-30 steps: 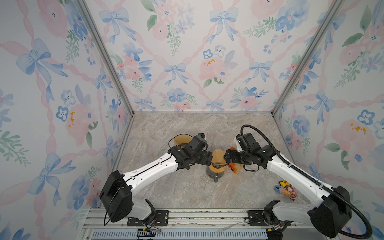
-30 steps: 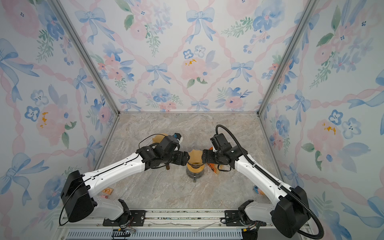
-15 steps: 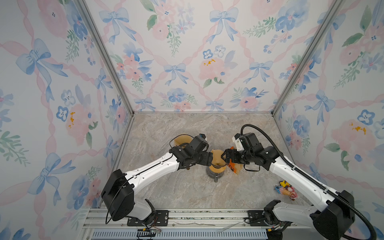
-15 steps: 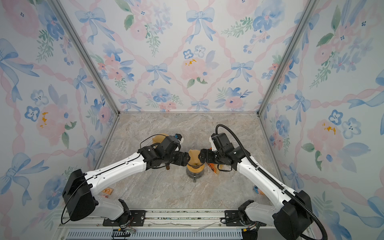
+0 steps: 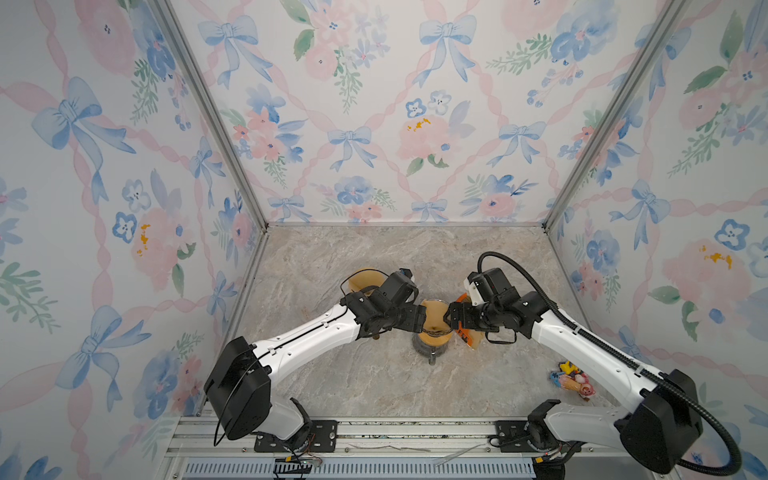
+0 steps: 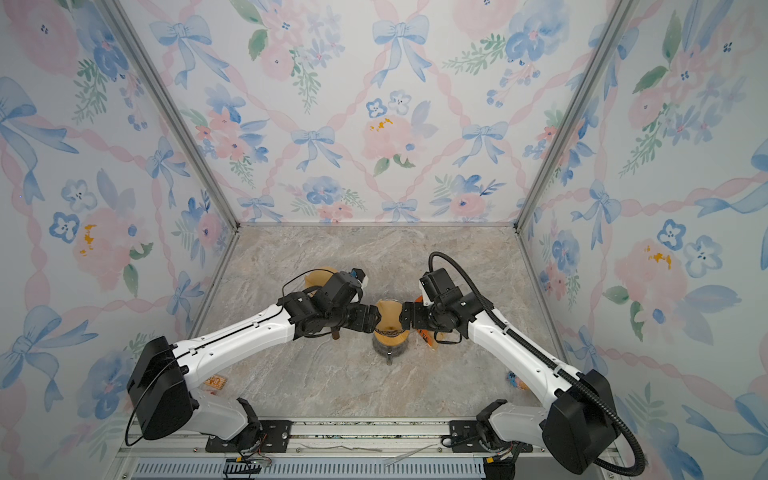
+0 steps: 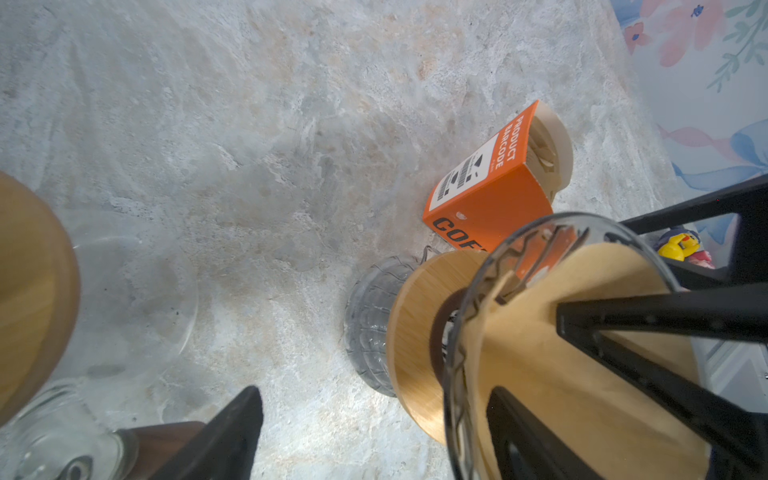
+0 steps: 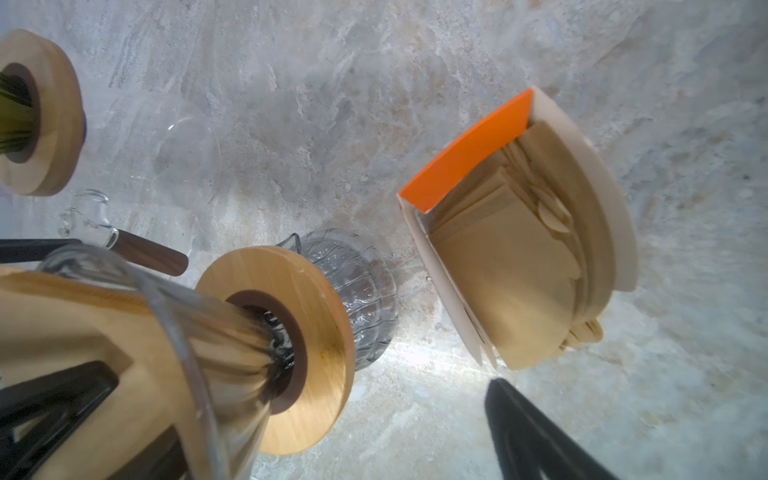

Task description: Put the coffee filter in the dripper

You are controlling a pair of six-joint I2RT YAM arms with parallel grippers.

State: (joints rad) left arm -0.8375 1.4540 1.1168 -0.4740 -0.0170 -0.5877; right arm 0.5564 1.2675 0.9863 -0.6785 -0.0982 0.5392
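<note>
The glass dripper (image 5: 432, 332) with its wooden collar (image 7: 411, 345) stands on a ribbed glass jug (image 8: 361, 291) mid-table. The brown paper coffee filter (image 5: 434, 311) (image 6: 388, 316) sits opened inside the cone (image 7: 540, 374) (image 8: 75, 324). My left gripper (image 5: 420, 319) (image 7: 374, 399) is open and straddles the dripper's left rim, one finger (image 7: 602, 440) inside the filter and one (image 7: 232, 436) outside. My right gripper (image 5: 451, 318) (image 8: 303, 378) is open and straddles the right rim the same way, one finger (image 8: 54, 407) in the filter, the other (image 8: 523, 424) outside.
An orange box of spare filters (image 5: 467, 334) (image 8: 519, 257) lies just right of the dripper. A second wooden-collared glass vessel (image 5: 365, 280) and a wooden-handled glass piece (image 8: 145, 251) stand behind the left arm. Small toys (image 5: 571, 378) lie near the right wall, a packet (image 6: 216, 382) front left.
Hardly anything: the right gripper has edged slightly toward the dripper. Both jaws stand as wide as before and the filter stays in the cone.
</note>
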